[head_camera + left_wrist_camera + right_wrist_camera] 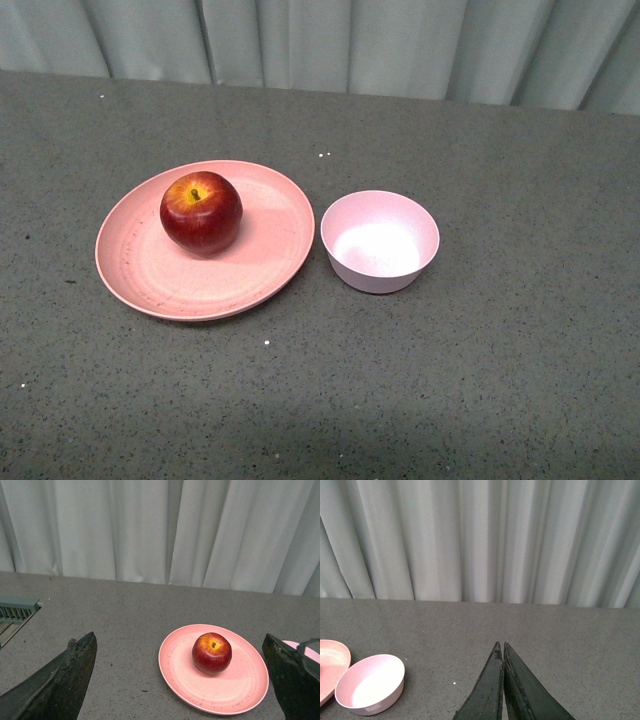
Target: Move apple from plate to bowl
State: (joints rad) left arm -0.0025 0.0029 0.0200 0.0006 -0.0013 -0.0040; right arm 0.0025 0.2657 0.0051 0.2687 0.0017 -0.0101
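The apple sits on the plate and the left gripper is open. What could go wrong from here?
1. The apple is round and shiny, so it may slip or roll on the plate when the left gripper closes on it.
2. The bowl looks only just wider than the apple, so an off-centre release may hit its rim or tip it.

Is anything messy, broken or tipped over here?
Nothing looks broken or spilled. The apple sits stem-up on the plate, and the bowl stands upright and empty beside it. The only bits are a few tiny white specks on the table.
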